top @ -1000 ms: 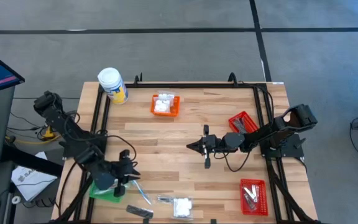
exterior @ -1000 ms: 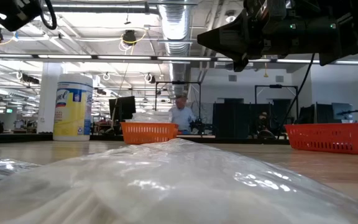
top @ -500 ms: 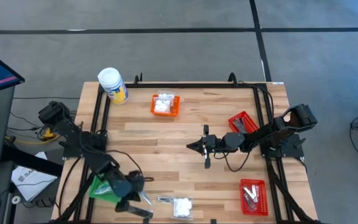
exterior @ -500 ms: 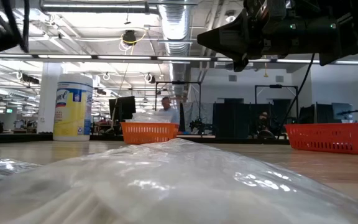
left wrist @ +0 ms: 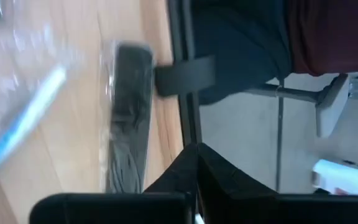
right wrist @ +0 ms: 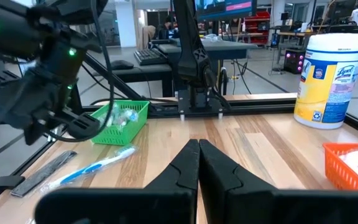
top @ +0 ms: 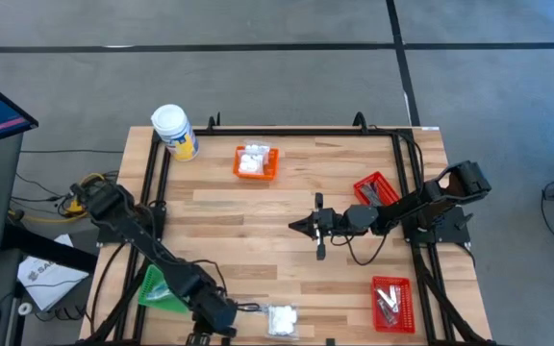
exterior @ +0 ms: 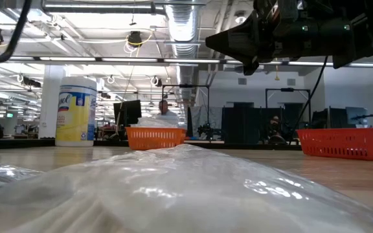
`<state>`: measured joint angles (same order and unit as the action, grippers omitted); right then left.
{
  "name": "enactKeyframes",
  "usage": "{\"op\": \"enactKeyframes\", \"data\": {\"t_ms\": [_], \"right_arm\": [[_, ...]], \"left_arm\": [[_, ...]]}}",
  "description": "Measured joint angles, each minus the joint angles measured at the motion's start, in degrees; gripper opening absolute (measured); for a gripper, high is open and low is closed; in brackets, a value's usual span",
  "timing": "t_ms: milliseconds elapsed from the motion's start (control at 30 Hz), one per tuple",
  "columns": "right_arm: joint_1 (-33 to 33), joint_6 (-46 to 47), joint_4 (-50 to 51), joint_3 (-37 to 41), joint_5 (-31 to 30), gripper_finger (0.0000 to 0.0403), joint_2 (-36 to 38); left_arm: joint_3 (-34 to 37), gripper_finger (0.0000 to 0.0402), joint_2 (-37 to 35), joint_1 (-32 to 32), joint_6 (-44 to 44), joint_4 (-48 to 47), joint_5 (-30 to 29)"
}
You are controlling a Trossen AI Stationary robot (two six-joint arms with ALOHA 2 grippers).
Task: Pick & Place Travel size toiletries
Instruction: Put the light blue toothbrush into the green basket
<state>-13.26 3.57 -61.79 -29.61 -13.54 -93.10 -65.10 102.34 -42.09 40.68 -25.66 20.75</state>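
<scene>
At the worktop's (top: 258,231) front edge, the left gripper (top: 221,322) has its jaws closed empty beside a dark sachet (left wrist: 128,118) and a blue-handled stick (left wrist: 17,127). The right gripper (top: 301,227), mid-worktop, is clenched too. White packets fill the orange basket (top: 256,161); sachets lie in a red basket (top: 390,303).

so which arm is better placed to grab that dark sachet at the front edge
Left. Its hand is already low at the table's front edge with the dark sachet just ahead in its wrist view. The right hand hangs shut at mid-table, well away from it.

white packet (top: 281,318), dark sachet (left wrist: 128,118), flat
</scene>
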Motion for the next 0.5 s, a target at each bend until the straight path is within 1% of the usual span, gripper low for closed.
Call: {"op": "enactKeyframes", "data": {"t_ms": [233,333,500], "right_arm": [[0.0,0.1,0.7,0.0,0.0,0.0000,0.0],[0.0,0.1,1.2,0.0,0.0,0.0000,0.0],[0.0,0.4,1.4,0.0,0.0,0.0000,0.0]], "left_arm": [[-0.2,0.0000,-0.1,0.5,-6.7,-1.5,-4.5],[-0.2,0.0000,-0.1,0.5,-8.7,-1.6,-5.0],[-0.2,0.0000,0.0,0.4,-9.4,-1.3,-5.9]]}}
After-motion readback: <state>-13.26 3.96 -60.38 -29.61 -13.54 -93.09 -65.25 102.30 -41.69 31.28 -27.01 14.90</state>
